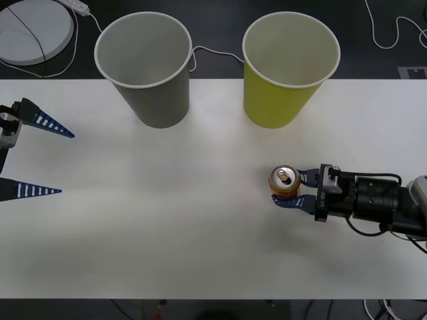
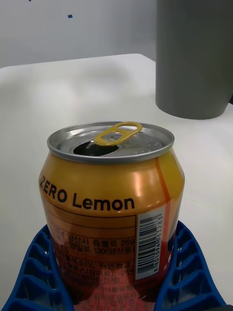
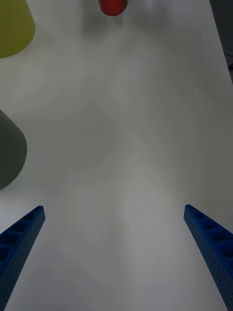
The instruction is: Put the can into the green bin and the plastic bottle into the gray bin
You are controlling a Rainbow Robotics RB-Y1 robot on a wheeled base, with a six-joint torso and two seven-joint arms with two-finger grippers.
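One can is held upright just above the white desk, and we see it sitting between the two blue ribbed fingers of the right claw, which is clenched on its lower body. Its label is orange-red and reads "ZERO Lemon", with a barcode on the side; the metal top is already opened and carries a gold pull tab. We count two bins, both upright and open-mouthed. The green bin stands beyond the right claw, on the far side of the can from us, well apart from it. The gray bin stands beside the green one, farther toward the robot's left, and in the right wrist view we see its gray wall rising past the can. The left claw hovers at the desk's left edge, released, its two fingers spread wide over bare desk, with both bins and the can ahead of it in its wrist view.
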